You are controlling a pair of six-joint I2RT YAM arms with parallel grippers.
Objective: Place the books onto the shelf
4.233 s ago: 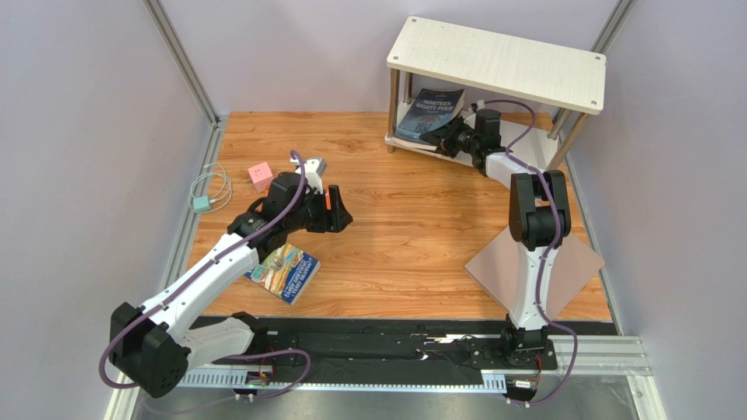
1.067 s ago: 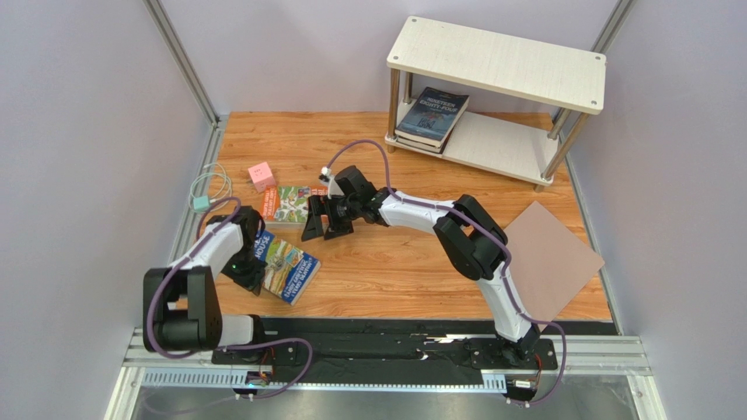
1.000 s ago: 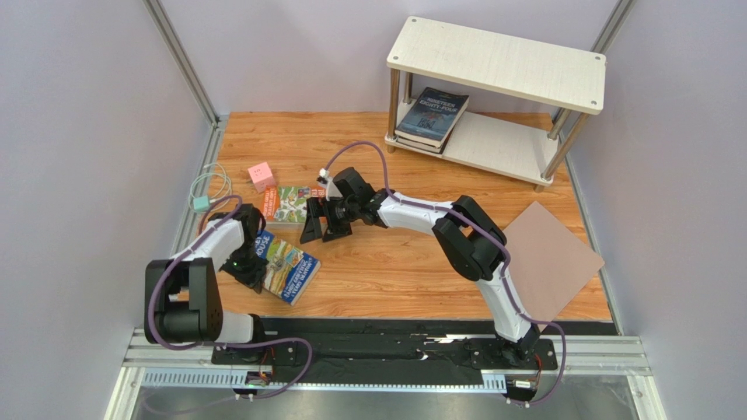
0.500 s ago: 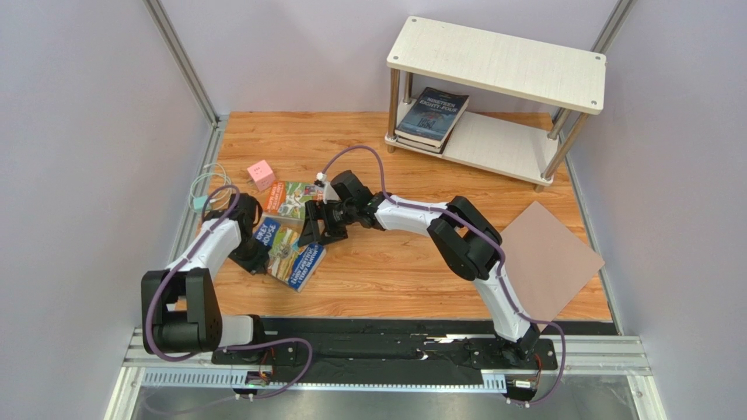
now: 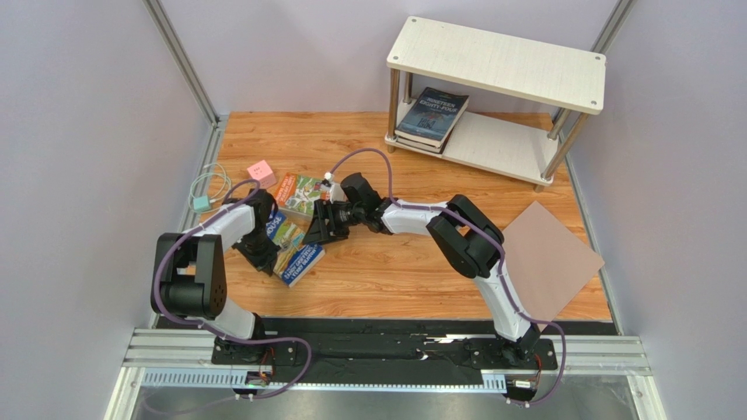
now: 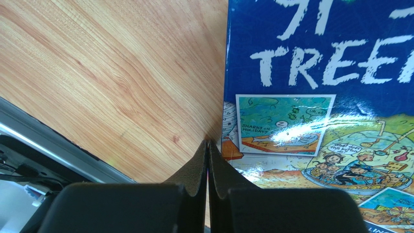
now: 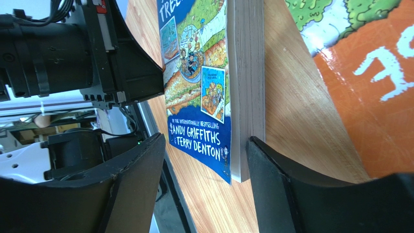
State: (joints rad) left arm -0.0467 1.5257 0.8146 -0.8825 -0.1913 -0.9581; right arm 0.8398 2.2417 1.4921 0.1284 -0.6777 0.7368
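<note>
Right arm has swung off the shelf (image 5: 498, 63), where it was reaching under the top board approx 4 s back, & now lies low across the worktop (image 5: 412, 262) w/ the right gripper (image 7: 206, 141) at the blue book (image 5: 296, 248). Left arm has folded in too: the left gripper (image 6: 208, 147), then hovering mid-worktop, now sits at the book's left edge. The book itself has slid up & right, ending just beside the orange book (image 5: 298, 194). Step in hand, as I read it: pickup of the blue book, w/ the left arm as a backstop. Left gripper's fingers are pressed together, holding nothing, tips butted vs. the cover's edge. Right gripper's jaws are spread, straddling the page edge at the author-name end: one finger over the cover, the other down by the wood. Not pinching yet, & can't tell if either pad touches. Next move prob. calls for the jaws to close on that edge while the left tip stops the book skating off, then lift & carry to the shelf. Elsewhere: a stack of dark books (image 5: 430, 114) is already on the lower board at its left end, & the orange book lies flat on the worktop, no gripper on it.
</note>
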